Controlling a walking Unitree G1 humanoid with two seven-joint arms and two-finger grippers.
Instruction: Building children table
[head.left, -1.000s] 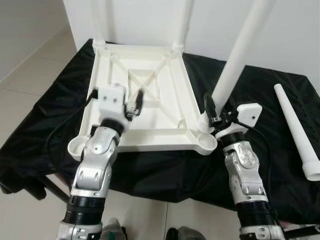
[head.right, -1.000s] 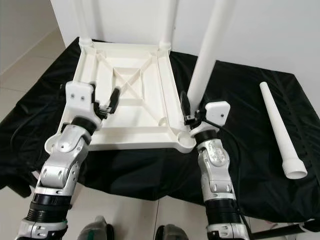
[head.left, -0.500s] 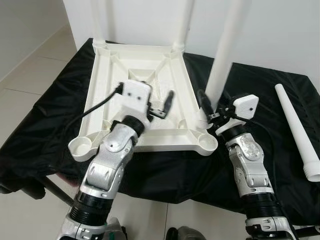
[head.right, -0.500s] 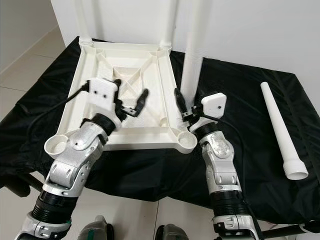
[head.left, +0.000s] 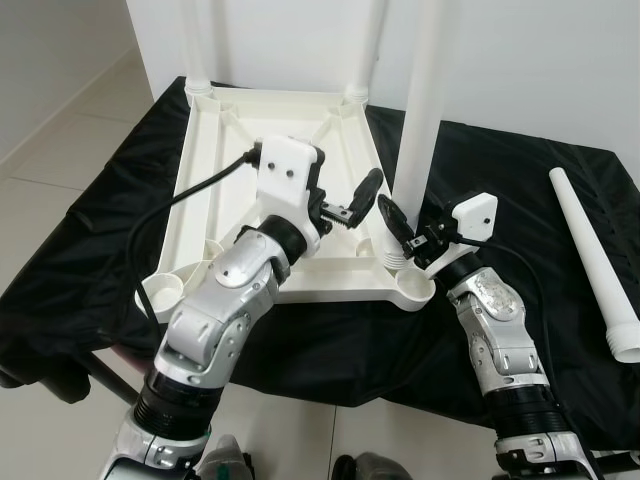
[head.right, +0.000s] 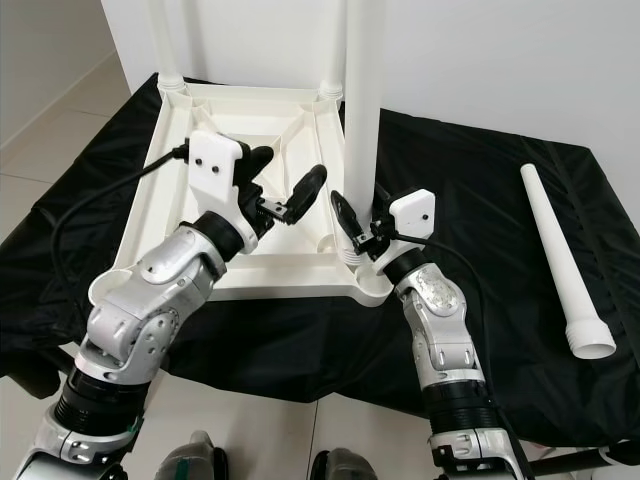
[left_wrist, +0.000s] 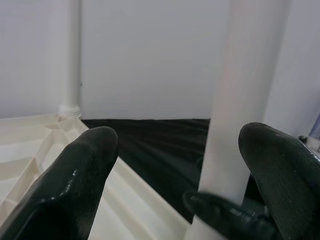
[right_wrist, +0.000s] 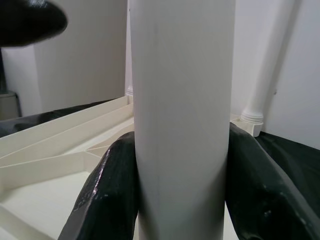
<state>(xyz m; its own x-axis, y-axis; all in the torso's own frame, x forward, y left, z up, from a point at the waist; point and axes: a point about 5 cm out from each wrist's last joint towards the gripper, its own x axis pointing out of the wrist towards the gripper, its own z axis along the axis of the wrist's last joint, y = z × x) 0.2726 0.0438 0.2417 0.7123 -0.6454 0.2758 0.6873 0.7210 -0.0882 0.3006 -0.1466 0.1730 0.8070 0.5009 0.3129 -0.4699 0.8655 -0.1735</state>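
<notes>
Nearest the camera, the right end effector (head.left: 395, 222) is clamped on the base of a long white plastic table leg (head.left: 418, 120), one black finger on each side of it. The leg stands upright, long axis vertical, foot at the near right corner socket (head.left: 412, 288) of the upside-down white plastic children's tabletop (head.left: 240, 150). A second ago it leaned away to the right; it has swung to plumb.

The left end effector (head.left: 347, 201) hangs above the tabletop's ribbed underside, fingers spread wide and gripping nothing, pointing toward the held leg. It has travelled rightward from the tabletop's left side and is near the leg, not touching it.

Off to the right, a loose tapered white leg (head.left: 593, 260) lies flat on the black-draped worktop (head.left: 520, 180), wide end toward the camera.

At the far edge, two more white legs (head.left: 196, 45) stand upright in the tabletop's far corners against the white wall (head.left: 560, 60).
</notes>
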